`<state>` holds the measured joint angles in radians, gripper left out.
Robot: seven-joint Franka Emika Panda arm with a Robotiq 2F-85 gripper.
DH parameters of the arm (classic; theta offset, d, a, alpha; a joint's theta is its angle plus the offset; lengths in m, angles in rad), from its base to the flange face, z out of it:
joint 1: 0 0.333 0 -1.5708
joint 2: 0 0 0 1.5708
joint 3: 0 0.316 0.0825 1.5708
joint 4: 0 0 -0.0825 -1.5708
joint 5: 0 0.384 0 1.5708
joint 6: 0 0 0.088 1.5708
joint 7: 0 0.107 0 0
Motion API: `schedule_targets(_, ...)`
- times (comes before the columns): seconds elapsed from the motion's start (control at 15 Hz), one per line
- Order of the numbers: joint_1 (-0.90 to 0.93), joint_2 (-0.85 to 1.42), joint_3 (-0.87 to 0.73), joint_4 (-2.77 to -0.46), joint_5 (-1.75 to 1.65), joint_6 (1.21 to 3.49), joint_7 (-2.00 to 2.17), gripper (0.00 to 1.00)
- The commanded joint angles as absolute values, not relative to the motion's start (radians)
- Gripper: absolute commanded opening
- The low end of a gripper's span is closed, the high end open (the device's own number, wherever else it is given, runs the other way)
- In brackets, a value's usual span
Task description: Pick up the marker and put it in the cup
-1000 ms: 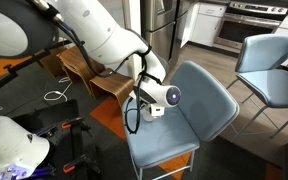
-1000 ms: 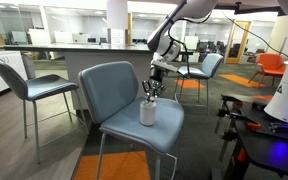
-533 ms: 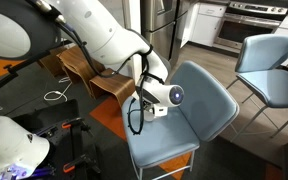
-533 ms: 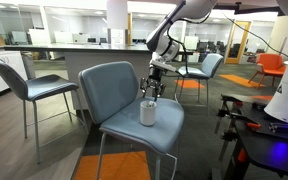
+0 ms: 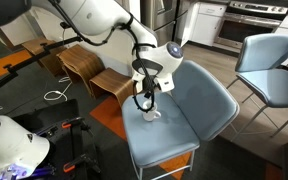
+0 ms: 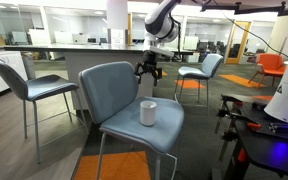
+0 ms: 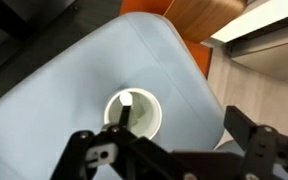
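The white cup point(image 5: 151, 113) point(image 6: 148, 112) stands upright on the blue-grey chair seat point(image 5: 189, 125) point(image 6: 170, 118). In the wrist view the cup point(image 7: 142, 118) lies straight below me, and a thin dark stick with a pale tip, the marker point(image 7: 122, 108), leans inside it. In both exterior views the marker is too small to make out. My gripper point(image 5: 146, 98) point(image 6: 148, 77) hangs well above the cup, apart from it. Its jaws point(image 7: 164, 140) stand open with nothing between them.
A backrest point(image 6: 109, 85) rises behind the seat. More blue-grey chairs stand nearby point(image 5: 269, 65) point(image 6: 29, 88) point(image 6: 206, 67). A wooden bench point(image 5: 84, 65) and orange floor point(image 7: 199, 25) lie beside the chair. Black equipment point(image 6: 269, 140) stands close by.
The gripper was low at the cup's mouth with its jaws nearly shut. It has opened wide and risen clear of the cup, with the marker left inside.
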<state>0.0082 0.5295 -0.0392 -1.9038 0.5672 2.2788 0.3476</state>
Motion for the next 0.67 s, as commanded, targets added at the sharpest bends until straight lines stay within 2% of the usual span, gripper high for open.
schedule_targets(0.0, 0.062, 0.422, -0.064, -1.974, 0.449, 2.278, 0.498, 1.0)
schedule_targets(0.27, 0.118, 0.338, -0.105, -2.031, 0.216, 2.343, 0.614, 1.0)
schedule_targets(0.6, 0.084, 0.281, -0.09, -2.075, 0.172, 2.347, 0.583, 1.0)
